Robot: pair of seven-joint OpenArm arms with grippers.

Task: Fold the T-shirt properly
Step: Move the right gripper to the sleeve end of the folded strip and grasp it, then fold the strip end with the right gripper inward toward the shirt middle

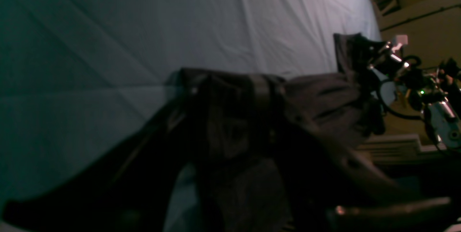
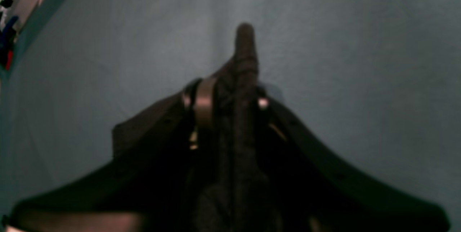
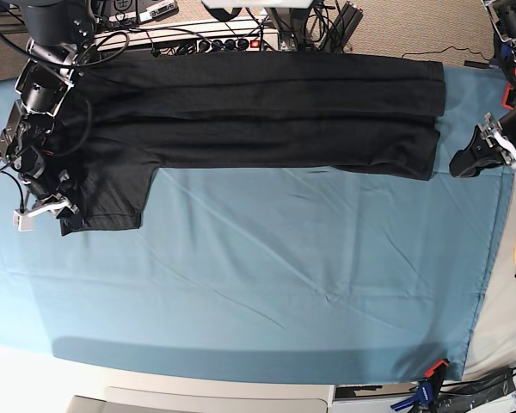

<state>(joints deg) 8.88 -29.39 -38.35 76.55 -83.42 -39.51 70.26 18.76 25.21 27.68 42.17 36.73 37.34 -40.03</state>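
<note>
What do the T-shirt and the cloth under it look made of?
T-shirt: soft matte black knit, probably cotton; it drapes in long limp folds. Table cloth: thin matte teal woven fabric, fibre unclear; it shows sharp crease lines and fine wrinkles.

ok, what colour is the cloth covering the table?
Teal blue, plain with no pattern. The cloth shows best in the base view, under the black T-shirt.

Your T-shirt (image 3: 258, 112) lies stretched along the tablecloth's (image 3: 267, 292) far edge, one sleeve reaching toward the near edge at its left end. The right gripper (image 3: 58, 206) sits there; the left gripper (image 3: 464, 159), seemingly, just off the right end.
</note>
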